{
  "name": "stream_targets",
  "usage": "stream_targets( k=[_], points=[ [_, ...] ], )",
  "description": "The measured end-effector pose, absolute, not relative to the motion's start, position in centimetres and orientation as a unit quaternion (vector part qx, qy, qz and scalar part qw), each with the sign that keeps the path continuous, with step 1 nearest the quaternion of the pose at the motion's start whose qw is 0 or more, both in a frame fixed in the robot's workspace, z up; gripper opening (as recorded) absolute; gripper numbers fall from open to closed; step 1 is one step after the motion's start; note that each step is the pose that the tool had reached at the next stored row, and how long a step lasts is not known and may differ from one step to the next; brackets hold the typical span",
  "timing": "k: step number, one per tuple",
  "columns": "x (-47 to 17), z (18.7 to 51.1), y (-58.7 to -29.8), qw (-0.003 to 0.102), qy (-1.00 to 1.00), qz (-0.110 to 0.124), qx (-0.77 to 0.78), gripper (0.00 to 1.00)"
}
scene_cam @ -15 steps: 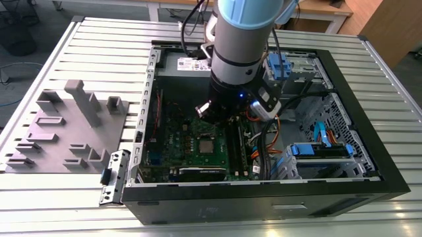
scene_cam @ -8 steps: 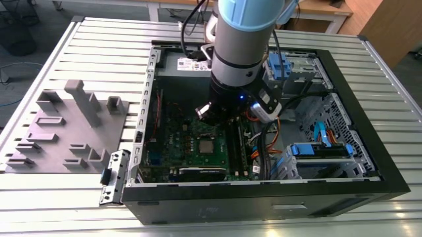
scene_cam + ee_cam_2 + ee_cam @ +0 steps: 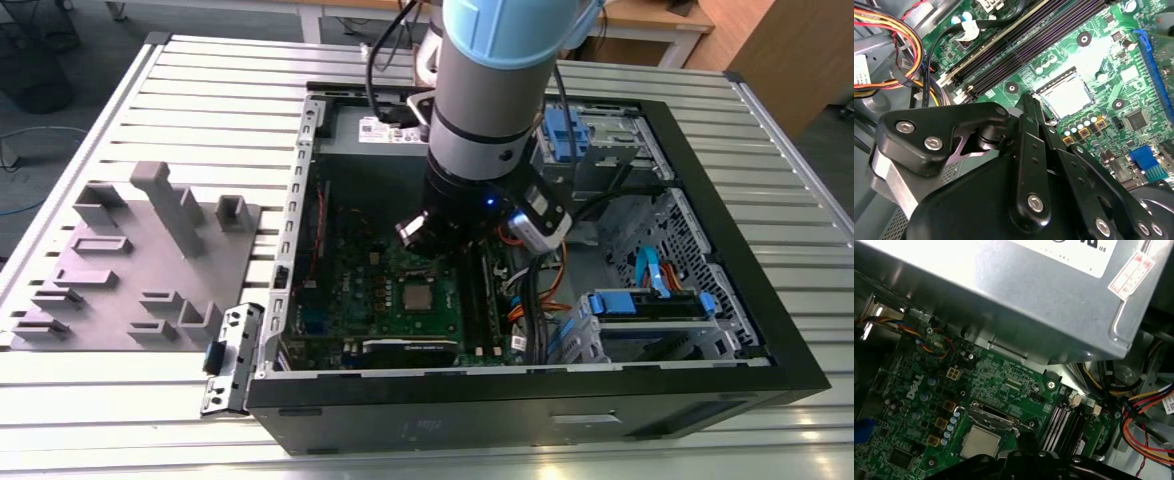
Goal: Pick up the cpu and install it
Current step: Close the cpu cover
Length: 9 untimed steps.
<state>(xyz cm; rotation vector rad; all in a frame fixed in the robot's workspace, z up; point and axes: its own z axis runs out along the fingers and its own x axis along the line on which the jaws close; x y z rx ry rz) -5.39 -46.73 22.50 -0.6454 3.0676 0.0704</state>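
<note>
Cpu (image 3: 1066, 95) lies in the socket (image 3: 1055, 80), pincer (image 3: 1028, 102) just beside.

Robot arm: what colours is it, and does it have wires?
The arm is a shiny silver-grey tube with a pale blue cap and a black wrist. Black cables run down beside it. Its gripper is black bars with silver screws.
</note>
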Motion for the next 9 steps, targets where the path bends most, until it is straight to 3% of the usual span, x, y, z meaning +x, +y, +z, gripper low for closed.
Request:
stream_targets(
  k=[9],
  points=[
    [-5.08,22.5,-47.41,0.003,0.978,0.023,-0.206,0.11]
  ],
)
